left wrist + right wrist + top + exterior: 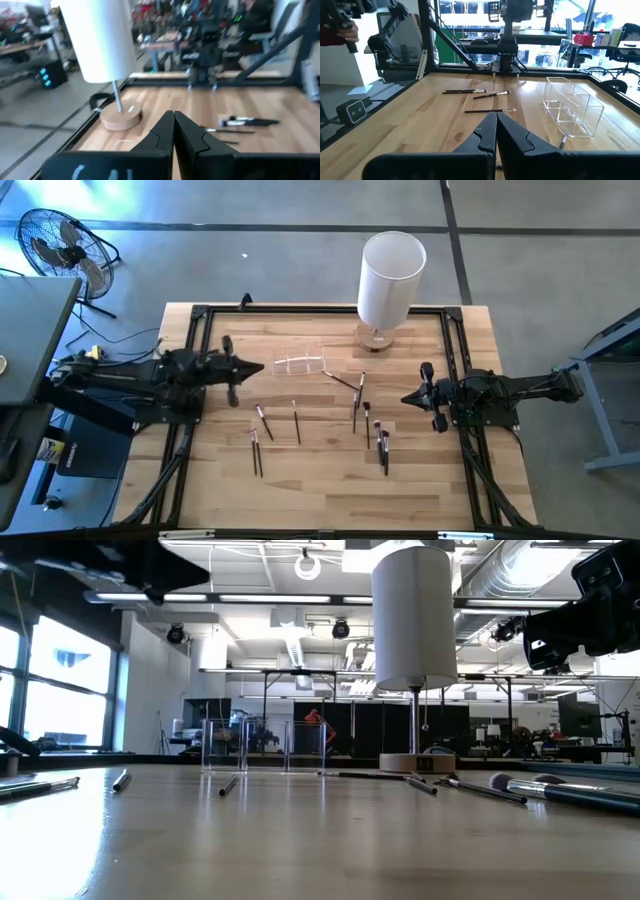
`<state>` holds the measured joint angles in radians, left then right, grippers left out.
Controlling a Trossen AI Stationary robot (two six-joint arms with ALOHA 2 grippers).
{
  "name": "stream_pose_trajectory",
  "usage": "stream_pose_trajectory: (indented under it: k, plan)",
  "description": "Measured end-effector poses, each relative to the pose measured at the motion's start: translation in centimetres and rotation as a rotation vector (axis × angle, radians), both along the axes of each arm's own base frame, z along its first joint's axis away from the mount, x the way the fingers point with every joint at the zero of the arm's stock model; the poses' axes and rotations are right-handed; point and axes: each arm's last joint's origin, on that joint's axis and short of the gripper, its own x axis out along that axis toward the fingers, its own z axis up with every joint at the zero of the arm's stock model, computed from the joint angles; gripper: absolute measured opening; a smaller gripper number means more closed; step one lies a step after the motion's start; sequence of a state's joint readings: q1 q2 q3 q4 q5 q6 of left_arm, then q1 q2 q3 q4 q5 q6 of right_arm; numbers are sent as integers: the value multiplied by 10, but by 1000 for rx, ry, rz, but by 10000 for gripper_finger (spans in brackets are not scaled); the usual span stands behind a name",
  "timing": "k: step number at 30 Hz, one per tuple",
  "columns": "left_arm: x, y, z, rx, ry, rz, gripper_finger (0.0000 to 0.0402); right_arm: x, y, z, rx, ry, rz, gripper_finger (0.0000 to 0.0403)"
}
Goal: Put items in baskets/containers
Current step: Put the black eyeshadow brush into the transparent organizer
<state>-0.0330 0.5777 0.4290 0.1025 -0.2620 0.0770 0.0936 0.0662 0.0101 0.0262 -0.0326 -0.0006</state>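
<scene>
Several thin dark brushes [296,421] lie flat and scattered on the wooden table between the two arms; some have pale tips [491,95]. Others show in the low view [480,788]. The small clear plastic holder [298,364] stands on the table toward the far side and is also seen in the right wrist view [572,107]. My left gripper [258,367] hovers shut just left of the holder. My right gripper [405,397] hovers shut to the right of the brushes. Neither touches anything. Both wrist views show fingers closed together [173,120] [496,120].
A tall white cylinder [390,275] on a round wooden base [375,337] stands at the table's far edge, right of the holder. A black frame [200,315] borders the table. A fan [60,245] stands on the floor beyond the far left corner.
</scene>
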Motion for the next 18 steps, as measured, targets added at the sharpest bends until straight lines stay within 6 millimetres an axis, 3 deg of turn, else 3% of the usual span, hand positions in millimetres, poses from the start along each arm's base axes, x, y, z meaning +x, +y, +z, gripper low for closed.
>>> stream_pose_trajectory:
  k: [8, 15, 18]
  plan:
    - [64, 1, 41, -226, 19, 158, 1, 0, 0, 0, 0, 0, 0, 7]
    - [129, -24, 71, -391, 179, 275, 1, 0, 0, 0, 0, 0, 0, 8]
    - [147, -31, 83, -507, 277, 336, 1, 0, 0, 0, 0, -1, 0, 5]
